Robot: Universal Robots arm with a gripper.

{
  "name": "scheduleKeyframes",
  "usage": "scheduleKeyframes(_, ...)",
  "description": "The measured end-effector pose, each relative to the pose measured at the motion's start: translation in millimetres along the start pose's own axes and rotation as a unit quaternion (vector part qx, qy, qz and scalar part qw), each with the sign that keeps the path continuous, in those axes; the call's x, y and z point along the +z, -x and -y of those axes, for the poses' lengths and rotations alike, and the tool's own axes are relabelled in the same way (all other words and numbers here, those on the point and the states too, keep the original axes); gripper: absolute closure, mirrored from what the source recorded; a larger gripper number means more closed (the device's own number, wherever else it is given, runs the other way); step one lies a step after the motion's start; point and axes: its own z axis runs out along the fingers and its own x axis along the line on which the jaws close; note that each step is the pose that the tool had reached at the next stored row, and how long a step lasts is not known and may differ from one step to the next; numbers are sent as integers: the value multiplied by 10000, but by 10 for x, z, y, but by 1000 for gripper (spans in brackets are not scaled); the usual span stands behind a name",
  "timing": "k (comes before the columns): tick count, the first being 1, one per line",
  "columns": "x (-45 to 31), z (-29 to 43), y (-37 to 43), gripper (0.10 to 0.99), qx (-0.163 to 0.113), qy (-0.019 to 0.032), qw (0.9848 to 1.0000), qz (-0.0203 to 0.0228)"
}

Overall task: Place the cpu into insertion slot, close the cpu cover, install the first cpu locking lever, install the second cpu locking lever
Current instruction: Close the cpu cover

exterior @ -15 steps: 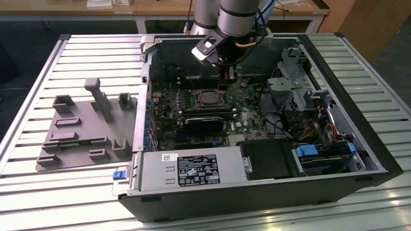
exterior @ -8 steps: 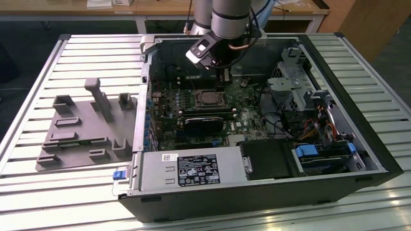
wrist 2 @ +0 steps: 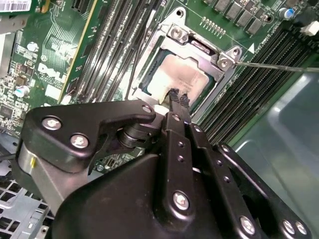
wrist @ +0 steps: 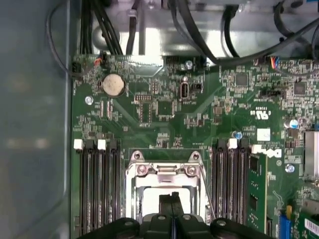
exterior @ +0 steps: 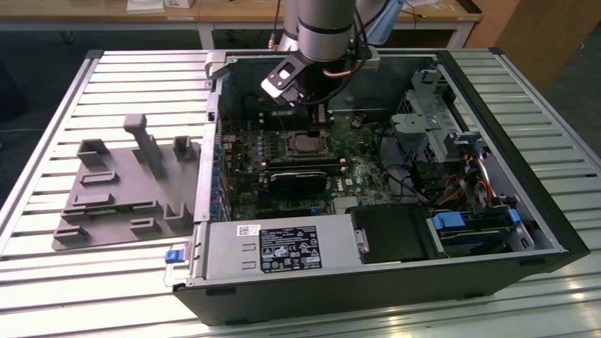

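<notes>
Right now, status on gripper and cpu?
Black gripper shut, tips low over the flat silver-grey square cpu. Thin silvery windowed cpu cover down around it. Thin wire locking lever sticking out sideways, looks unlatched.

Silver-grey cylindrical arm (exterior: 324, 24) with a dark band; matte black gripper (wrist 2: 178, 95), angular plates studded with round silver screws (wrist 2: 181, 200), two slim fingers (wrist 2: 173, 107).
</notes>
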Motion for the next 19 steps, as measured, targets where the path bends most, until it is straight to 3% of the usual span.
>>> scheduleKeyframes(7, 54, 73, 0, 980, -4, 110, 9999, -2)
scheduleKeyframes(13, 85, 140, 1, 980, -3, 117, 9999, -1)
scheduleKeyframes(19, 86, 141, 1, 980, -32, 117, 9999, 2)
